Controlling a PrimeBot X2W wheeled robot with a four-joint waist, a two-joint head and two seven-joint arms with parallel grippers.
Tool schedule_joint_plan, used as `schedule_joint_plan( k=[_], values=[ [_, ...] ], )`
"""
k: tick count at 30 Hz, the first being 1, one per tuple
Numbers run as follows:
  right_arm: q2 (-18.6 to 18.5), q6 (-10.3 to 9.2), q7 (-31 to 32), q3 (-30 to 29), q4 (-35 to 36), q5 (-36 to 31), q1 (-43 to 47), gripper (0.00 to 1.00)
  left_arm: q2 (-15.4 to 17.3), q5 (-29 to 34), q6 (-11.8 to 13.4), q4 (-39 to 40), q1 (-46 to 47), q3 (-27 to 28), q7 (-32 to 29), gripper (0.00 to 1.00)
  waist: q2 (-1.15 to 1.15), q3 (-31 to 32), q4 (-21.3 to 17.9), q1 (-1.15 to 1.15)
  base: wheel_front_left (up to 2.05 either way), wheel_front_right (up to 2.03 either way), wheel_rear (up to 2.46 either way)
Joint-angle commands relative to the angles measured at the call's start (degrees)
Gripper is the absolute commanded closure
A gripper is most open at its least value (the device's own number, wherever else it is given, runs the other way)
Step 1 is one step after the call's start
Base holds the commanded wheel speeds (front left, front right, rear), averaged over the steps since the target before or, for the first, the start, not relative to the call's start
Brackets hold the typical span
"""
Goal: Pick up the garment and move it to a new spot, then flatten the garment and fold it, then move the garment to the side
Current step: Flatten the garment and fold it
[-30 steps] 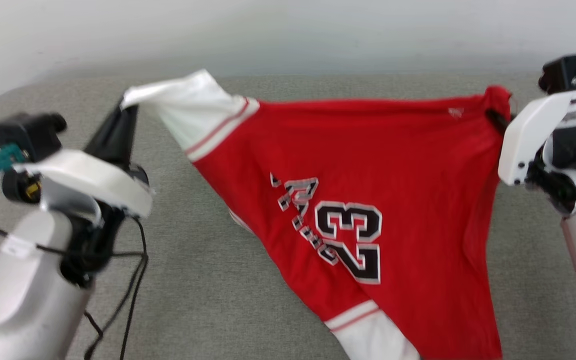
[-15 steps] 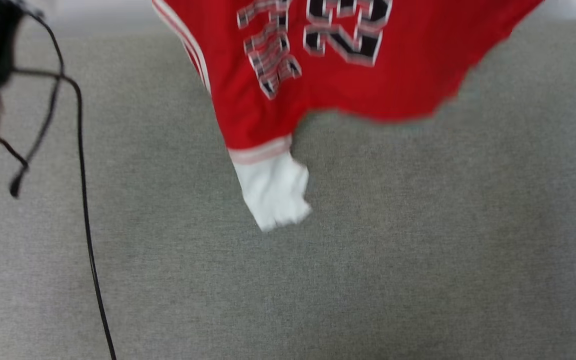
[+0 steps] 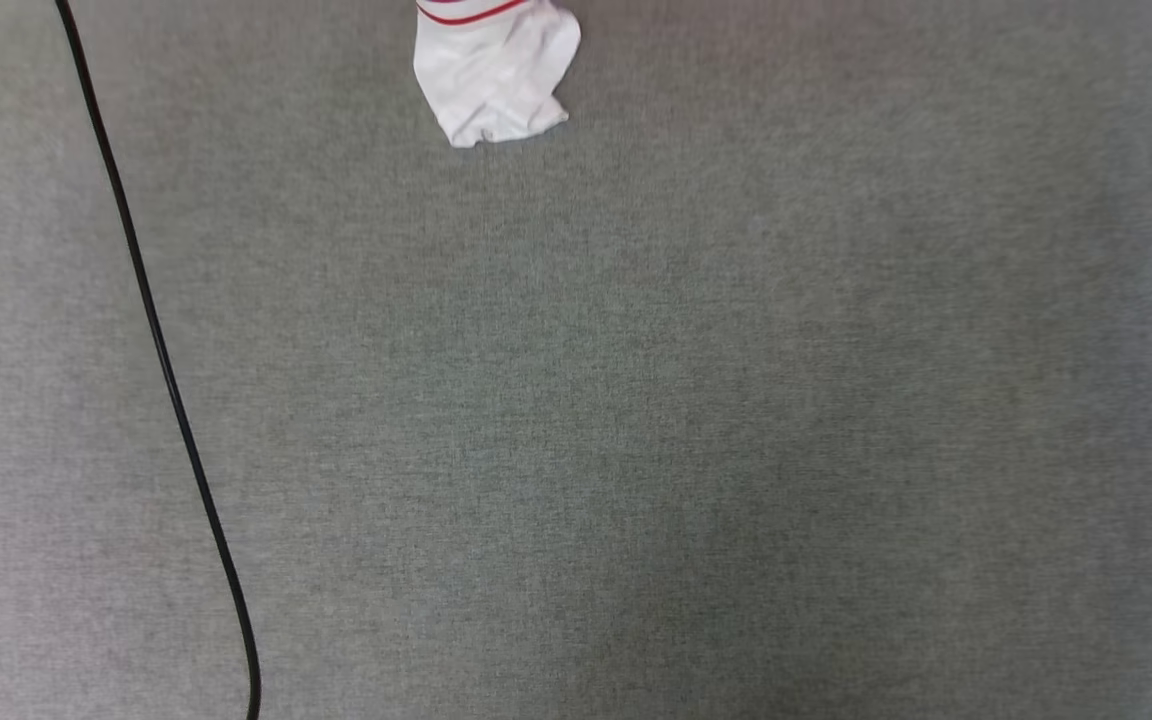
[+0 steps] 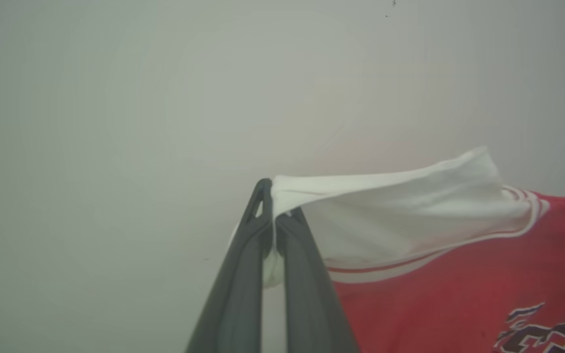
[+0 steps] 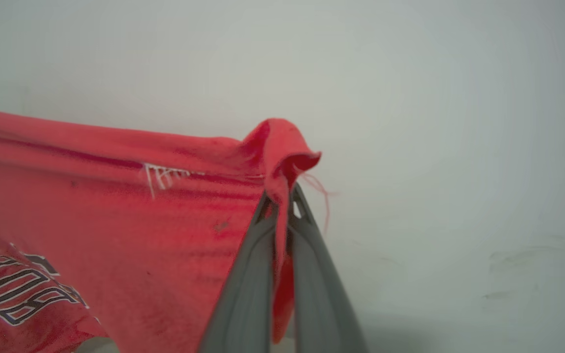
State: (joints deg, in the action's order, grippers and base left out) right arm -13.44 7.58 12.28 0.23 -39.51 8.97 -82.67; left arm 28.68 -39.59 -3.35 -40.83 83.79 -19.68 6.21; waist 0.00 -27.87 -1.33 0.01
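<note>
1. Grey fabric surface [image 3: 636, 400] lies below; the garment [image 3: 491, 75] dangles a white sleeve over it.
2. Left hand [image 4: 275, 208] clamps the other white sleeve; red cloth hangs beside it.
3. Right hand [image 5: 281, 201] pinches a red corner.

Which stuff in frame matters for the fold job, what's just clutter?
Job: garment; left tool, shut on its white sleeve; right tool, shut on its red edge.
Lying about: black cable, trailing across the grey surface.
</note>
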Motion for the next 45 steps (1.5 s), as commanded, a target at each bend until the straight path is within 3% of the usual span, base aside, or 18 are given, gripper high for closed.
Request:
schedule_joint_plan(
  k=[1,12,18,24,36,45],
  values=[
    [-0.4,-0.16,-0.6,-0.2,-0.6,-0.2,-0.6,1.00,0.6,-0.2,0.1,-0.8,0.8,0.4,0.6,1.00,0.00,-1.7,0.3,-0.01,0.00,0.00,0.00],
    [2.6,-0.15,-5.1,1.1,-11.0,1.6,1.0,1.00,-2.9,-3.4,-3.4,-12.7,-2.4,-0.7,4.5,1.00,0.00,-6.2,1.1,-0.01,0.00,0.00,0.00],
    [3.6,-0.14,-8.6,3.9,-16.4,4.2,7.6,1.00,-5.3,-6.1,-4.1,-17.0,-10.1,-2.1,6.2,1.00,0.00,-2.8,1.4,-0.01,0.00,0.00,0.00],
    [3.2,-0.13,-12.2,7.6,-18.6,8.5,18.5,1.00,-6.7,-10.6,-4.2,-15.4,-23.1,-4.3,7.3,1.00,0.00,3.0,1.9,-0.01,0.00,0.00,0.00],
    [-2.1,-0.18,-15.2,13.0,-13.4,19.1,44.3,1.00,-5.9,-15.2,-3.8,-9.7,-49.6,-4.2,9.0,1.00,0.00,16.1,4.1,-0.01,0.00,0.00,0.00],
    [-5.1,-0.32,-13.6,12.9,-3.5,23.4,64.1,1.00,-4.1,-16.4,1.5,-0.1,-68.3,-2.0,9.1,1.00,0.00,24.7,4.1,-0.01,0.00,0.00,0.00]
  ],
)
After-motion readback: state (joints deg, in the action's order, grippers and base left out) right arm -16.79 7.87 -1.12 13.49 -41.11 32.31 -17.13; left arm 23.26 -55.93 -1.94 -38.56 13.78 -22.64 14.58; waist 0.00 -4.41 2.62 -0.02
